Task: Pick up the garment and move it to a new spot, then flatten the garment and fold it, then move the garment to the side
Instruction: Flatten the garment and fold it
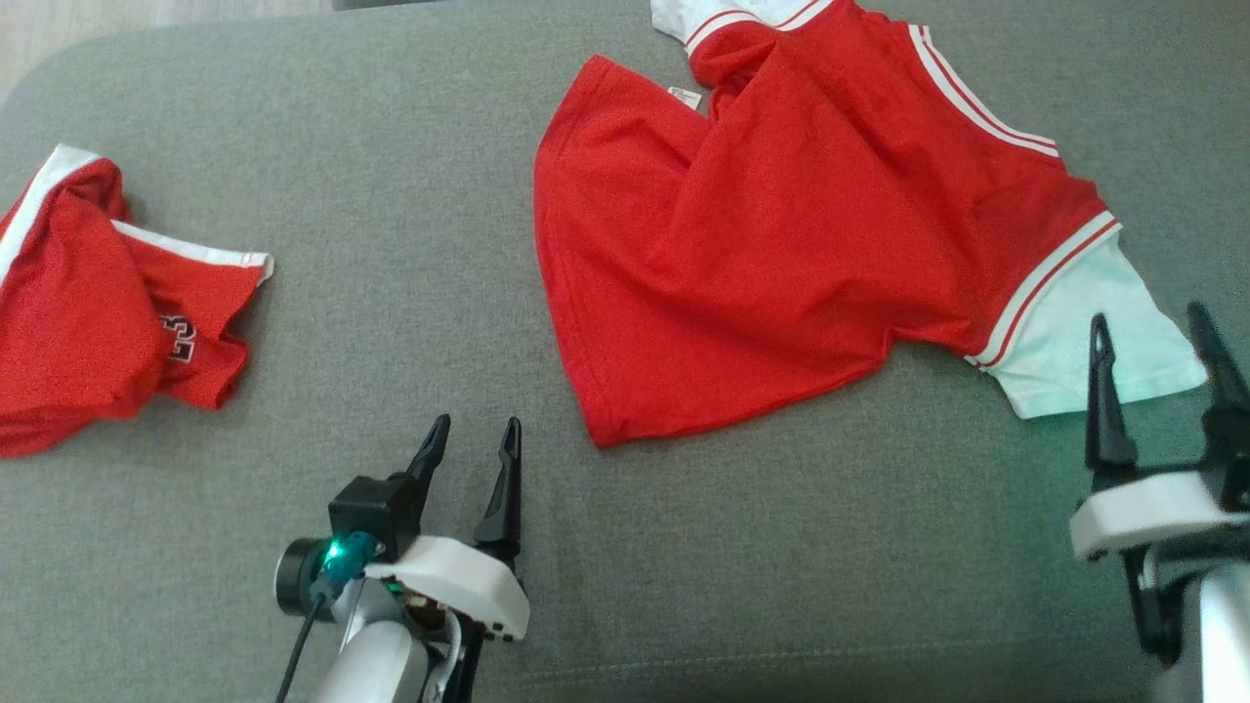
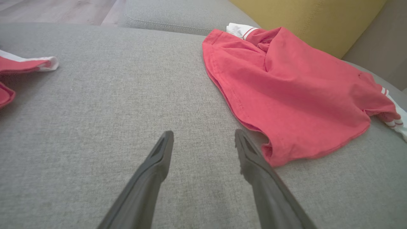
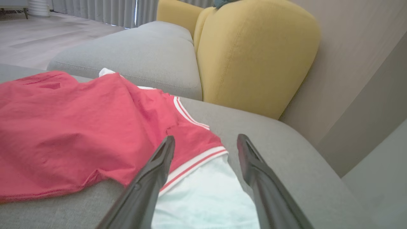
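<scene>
While both agape and empty, left gripper [image 1: 479,422] near garment [image 1: 781,244], right gripper [image 1: 1146,314] over its sleeve [image 1: 1055,342].

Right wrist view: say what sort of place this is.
Likely a home living room: a grey upholstered sofa, yellow back cushions, long curtains and a wooden floor.

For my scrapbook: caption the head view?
Left gripper and right gripper, open, near rumpled red shirt on grey sofa.
</scene>
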Controlling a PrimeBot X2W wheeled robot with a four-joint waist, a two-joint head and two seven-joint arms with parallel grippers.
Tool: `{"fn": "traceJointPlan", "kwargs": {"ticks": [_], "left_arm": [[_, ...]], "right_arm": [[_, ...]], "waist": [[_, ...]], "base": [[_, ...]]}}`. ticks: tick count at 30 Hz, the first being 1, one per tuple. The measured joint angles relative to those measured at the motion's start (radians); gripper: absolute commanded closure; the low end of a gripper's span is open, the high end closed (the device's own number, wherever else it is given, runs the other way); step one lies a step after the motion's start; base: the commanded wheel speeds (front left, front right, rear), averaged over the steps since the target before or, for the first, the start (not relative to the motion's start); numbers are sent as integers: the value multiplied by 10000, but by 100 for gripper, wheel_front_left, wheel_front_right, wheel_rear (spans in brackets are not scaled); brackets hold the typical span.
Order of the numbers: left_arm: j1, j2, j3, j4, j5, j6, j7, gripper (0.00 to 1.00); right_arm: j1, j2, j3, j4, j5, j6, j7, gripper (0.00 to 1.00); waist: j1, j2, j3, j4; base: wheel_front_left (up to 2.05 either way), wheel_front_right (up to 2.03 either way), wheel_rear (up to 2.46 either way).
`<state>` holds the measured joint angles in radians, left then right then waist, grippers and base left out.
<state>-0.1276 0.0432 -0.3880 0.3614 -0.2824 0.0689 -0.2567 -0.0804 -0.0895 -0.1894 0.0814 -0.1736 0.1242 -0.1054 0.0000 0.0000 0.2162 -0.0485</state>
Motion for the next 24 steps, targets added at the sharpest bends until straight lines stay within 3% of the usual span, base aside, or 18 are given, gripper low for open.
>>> {"fn": "traceJointPlan", "kwargs": {"ticks": [7, 15, 24], "left_arm": [[-5, 0, 59, 77, 100, -79, 0, 0], [-353, 2, -594, 571, -445, -765, 0, 0], [-1011, 0, -849, 1271, -1057, -953, -4, 0]], "right_arm": [[68, 347, 6, 673, 619, 0, -428, 0], [-584, 437, 502, 1352, 805, 0, -807, 0], [-1245, 437, 698, 1509, 963, 0, -993, 0]], "waist": [[0, 0, 41, -85], [0, 0, 217, -334], [0, 0, 596, -902]], "base": [[0, 0, 0], [0, 0, 0], [0, 0, 0]]}}
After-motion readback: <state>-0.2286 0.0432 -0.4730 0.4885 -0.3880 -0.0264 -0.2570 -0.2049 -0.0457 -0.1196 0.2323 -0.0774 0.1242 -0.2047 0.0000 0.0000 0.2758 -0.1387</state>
